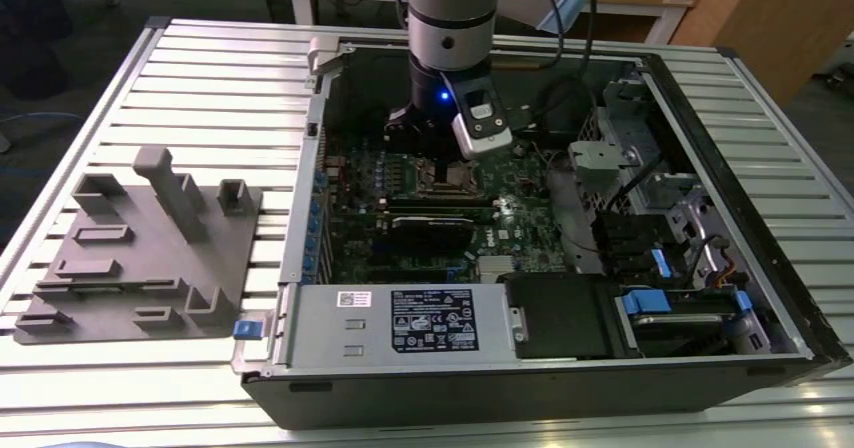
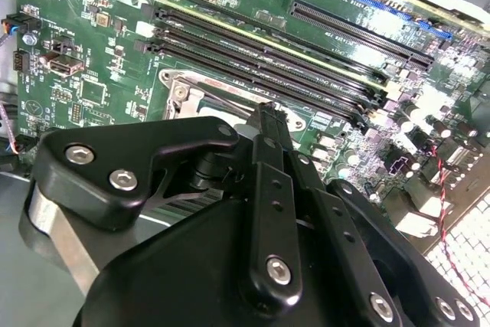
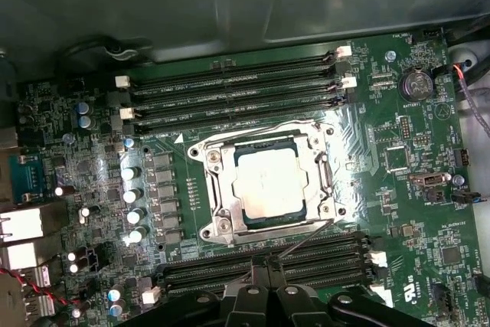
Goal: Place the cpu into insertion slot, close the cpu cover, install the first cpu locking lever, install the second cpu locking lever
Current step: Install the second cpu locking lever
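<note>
The cpu (image 3: pixel 268 184) has a dull, smooth silver metal face; the cpu cover (image 3: pixel 325 181) is shiny metal; the claw (image 3: pixel 264 264) is matt black.

One cpu (image 3: pixel 266 184) sat in one insertion slot (image 3: pixel 217 189), framed by one cpu cover (image 3: pixel 325 178); eight memory slots flanked it in the first wrist view, four (image 3: pixel 230 93) on one side and four (image 3: pixel 268 262) on the other; one coin cell (image 3: pixel 417 83) showed on one green board (image 3: pixel 398 212); one computer case (image 1: pixel 534 368) and one grey fixture block (image 1: pixel 140 258) lay on one tabletop (image 1: pixel 160 388); one tool (image 3: pixel 264 285) was counted.
</note>
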You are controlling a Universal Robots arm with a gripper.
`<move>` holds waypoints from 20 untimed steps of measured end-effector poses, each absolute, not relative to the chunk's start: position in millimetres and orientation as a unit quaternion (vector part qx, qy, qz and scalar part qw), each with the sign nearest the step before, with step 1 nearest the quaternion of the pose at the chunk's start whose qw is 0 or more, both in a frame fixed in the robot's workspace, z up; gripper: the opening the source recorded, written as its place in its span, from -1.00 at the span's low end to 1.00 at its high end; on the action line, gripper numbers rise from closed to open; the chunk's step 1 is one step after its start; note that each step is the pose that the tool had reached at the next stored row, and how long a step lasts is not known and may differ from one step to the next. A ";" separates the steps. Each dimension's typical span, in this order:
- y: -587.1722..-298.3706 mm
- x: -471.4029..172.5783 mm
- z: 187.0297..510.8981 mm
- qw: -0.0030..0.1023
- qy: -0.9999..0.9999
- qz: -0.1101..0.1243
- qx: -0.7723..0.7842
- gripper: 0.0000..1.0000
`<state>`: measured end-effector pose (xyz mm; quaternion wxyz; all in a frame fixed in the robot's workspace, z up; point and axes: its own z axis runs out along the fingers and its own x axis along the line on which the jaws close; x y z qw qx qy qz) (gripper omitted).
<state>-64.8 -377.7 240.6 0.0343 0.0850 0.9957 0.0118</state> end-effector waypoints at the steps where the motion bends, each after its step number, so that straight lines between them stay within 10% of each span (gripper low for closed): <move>1: -377.7 -64.8 240.6 0.034 0.996 0.012 0.085 -0.79; 20: -377.7 -75.5 232.5 0.035 0.996 0.012 0.085 -0.79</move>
